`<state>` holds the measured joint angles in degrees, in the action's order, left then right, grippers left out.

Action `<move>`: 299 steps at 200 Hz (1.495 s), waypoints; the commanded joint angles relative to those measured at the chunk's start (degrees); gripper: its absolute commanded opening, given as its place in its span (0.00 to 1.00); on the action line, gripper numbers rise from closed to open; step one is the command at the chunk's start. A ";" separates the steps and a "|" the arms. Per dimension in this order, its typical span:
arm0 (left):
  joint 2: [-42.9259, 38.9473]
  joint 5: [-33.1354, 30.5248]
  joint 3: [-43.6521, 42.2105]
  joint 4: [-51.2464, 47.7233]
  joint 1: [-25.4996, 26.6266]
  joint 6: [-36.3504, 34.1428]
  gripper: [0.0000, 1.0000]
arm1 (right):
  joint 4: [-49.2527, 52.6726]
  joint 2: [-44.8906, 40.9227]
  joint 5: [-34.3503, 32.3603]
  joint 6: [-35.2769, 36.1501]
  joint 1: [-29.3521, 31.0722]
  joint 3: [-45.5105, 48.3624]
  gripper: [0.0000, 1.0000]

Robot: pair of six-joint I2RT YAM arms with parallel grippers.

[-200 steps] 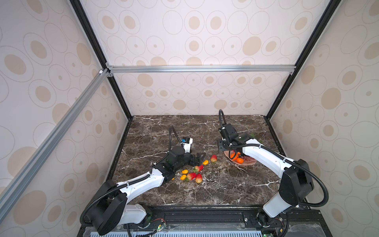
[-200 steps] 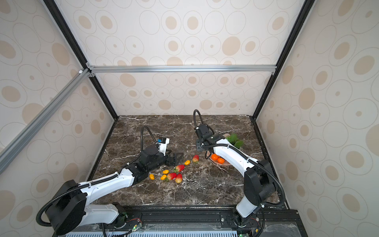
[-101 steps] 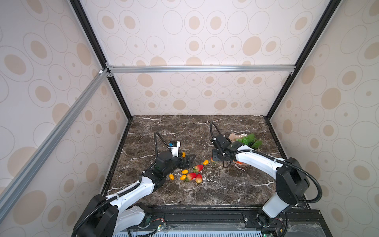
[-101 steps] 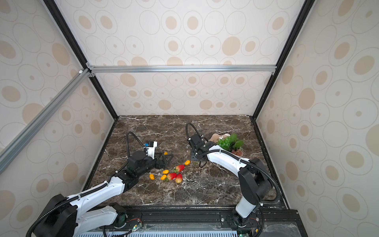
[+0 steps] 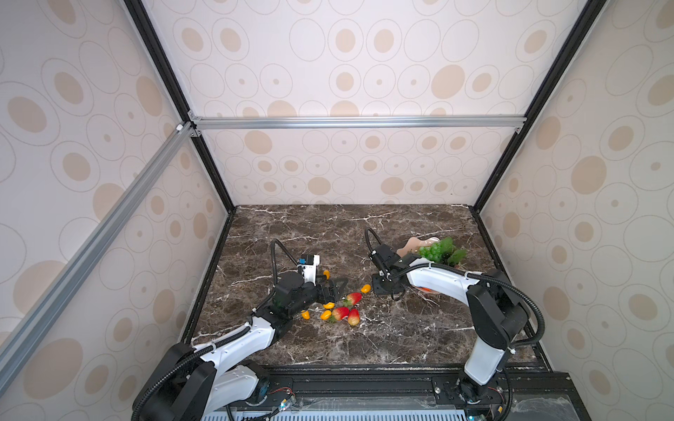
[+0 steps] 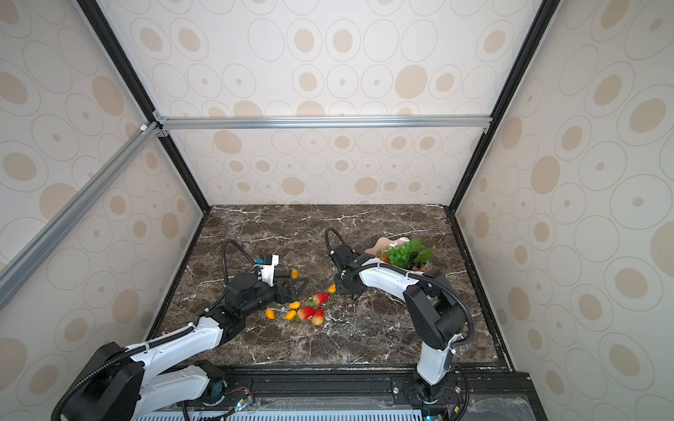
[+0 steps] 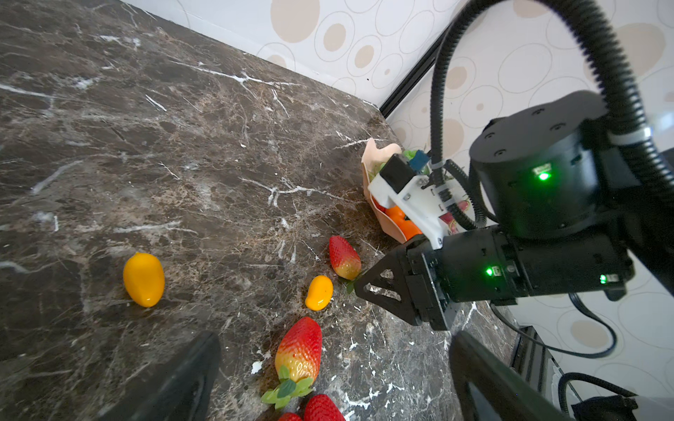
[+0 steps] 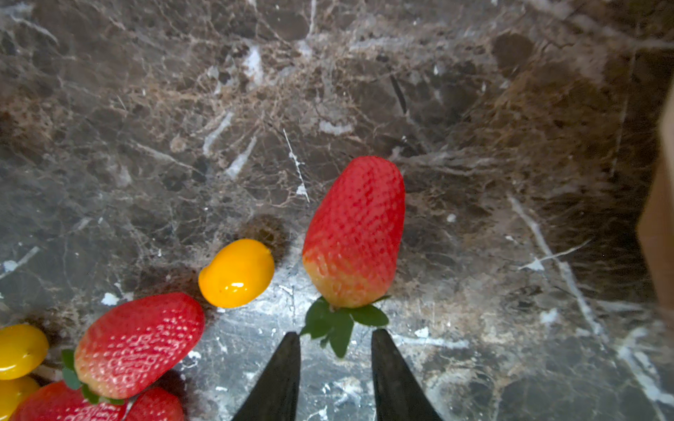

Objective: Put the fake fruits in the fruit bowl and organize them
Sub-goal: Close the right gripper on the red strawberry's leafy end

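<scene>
Right claw point(image 8: 335, 332), apart and empty, at strawberry point(image 8: 353, 233) leaf end; pick step; next: advance, clamp, carry to fruit bowl point(image 5: 414, 242).

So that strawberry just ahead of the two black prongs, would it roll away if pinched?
Probably not far: the strawberry lies on its side and tapers, so a nudge would likely swing it round, not roll it straight. Its dimpled skin should give the right gripper some hold. The leaves look thin and floppy, a poor spot to pinch.
</scene>
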<state>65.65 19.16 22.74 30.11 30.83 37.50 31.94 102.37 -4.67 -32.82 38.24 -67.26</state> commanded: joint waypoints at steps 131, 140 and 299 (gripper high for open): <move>0.09 1.96 -1.30 5.70 -0.54 2.32 0.98 | 0.24 4.87 -0.96 0.69 0.25 -1.07 0.32; 0.01 1.94 -1.30 5.62 -0.50 2.37 0.98 | 0.02 4.94 -1.04 0.69 0.21 -0.79 0.31; 0.10 1.96 -0.42 5.14 -0.52 2.01 0.98 | -2.71 4.73 -1.73 0.04 0.20 0.12 0.34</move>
<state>65.84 20.56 21.02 33.80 30.74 39.27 29.67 106.91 -5.56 -31.86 38.24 -67.55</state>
